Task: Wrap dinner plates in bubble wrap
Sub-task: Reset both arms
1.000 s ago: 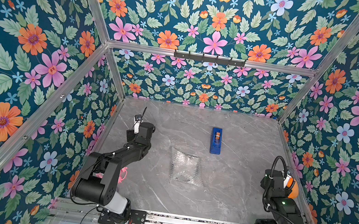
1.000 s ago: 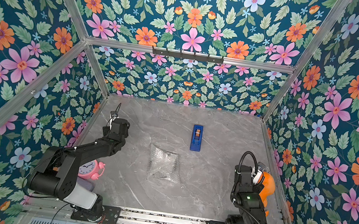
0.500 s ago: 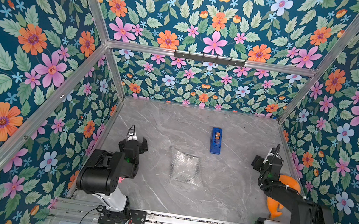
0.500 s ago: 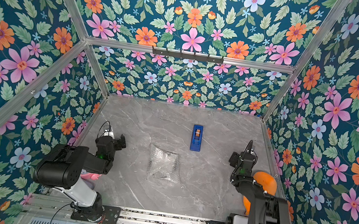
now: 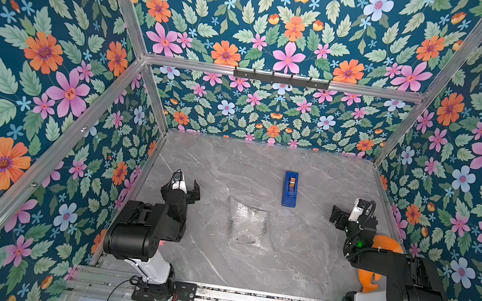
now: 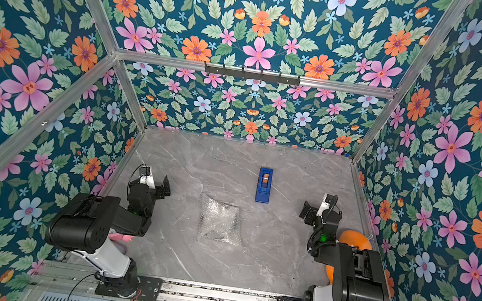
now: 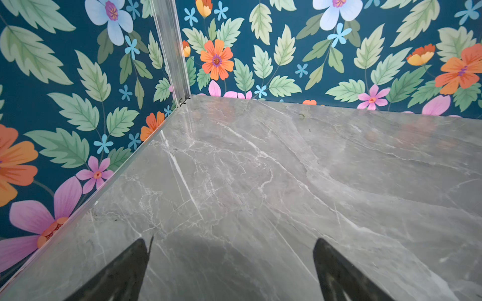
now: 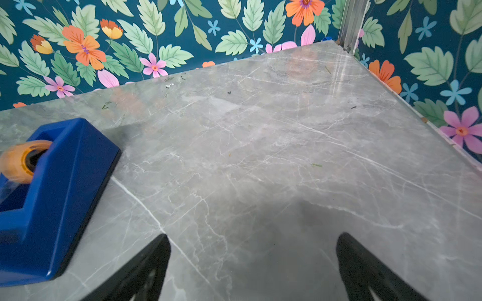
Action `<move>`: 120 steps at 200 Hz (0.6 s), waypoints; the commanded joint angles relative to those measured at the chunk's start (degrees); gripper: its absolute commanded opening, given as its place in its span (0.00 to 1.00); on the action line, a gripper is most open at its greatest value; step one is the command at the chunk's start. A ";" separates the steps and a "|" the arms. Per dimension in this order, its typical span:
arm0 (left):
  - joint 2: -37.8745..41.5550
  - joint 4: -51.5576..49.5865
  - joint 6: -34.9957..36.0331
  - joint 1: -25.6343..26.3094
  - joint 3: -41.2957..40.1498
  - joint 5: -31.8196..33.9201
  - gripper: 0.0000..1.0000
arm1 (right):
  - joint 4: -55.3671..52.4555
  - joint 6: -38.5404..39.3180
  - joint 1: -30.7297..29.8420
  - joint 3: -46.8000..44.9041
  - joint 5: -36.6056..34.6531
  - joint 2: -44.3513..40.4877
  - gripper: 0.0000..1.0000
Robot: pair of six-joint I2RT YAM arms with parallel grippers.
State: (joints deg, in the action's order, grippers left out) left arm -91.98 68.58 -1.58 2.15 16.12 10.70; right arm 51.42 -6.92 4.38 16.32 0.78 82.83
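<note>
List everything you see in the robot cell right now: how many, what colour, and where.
bubble wrap: one, clear whitish, crumpled bundle mid-table; contents cannot be told
tape dispenser: one, blue, beyond the bundle
toy: one, orange, right table edge, partly behind the right arm
pink object: one, mostly hidden under the left arm
table: one, grey marble
walls: three, floral on teal
hook rail: one, black, back frame
left arm, right arm: two, black and white, near corners
left pincer: open, empty
right pincer: open, empty, near the dispenser
</note>
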 commanded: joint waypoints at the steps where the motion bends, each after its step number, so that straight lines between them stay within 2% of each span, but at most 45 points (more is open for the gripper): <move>1: 0.05 2.08 0.38 -0.11 0.03 0.68 1.00 | 2.20 0.88 -0.10 0.11 -0.43 -0.10 0.99; 120: 0.03 1.82 0.35 -0.13 0.16 0.60 1.00 | 0.60 2.26 -0.90 1.14 0.05 0.17 0.99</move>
State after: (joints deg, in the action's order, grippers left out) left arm -92.01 68.58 -1.58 2.13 16.16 10.76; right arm 51.16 -6.04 4.19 17.74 0.89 83.18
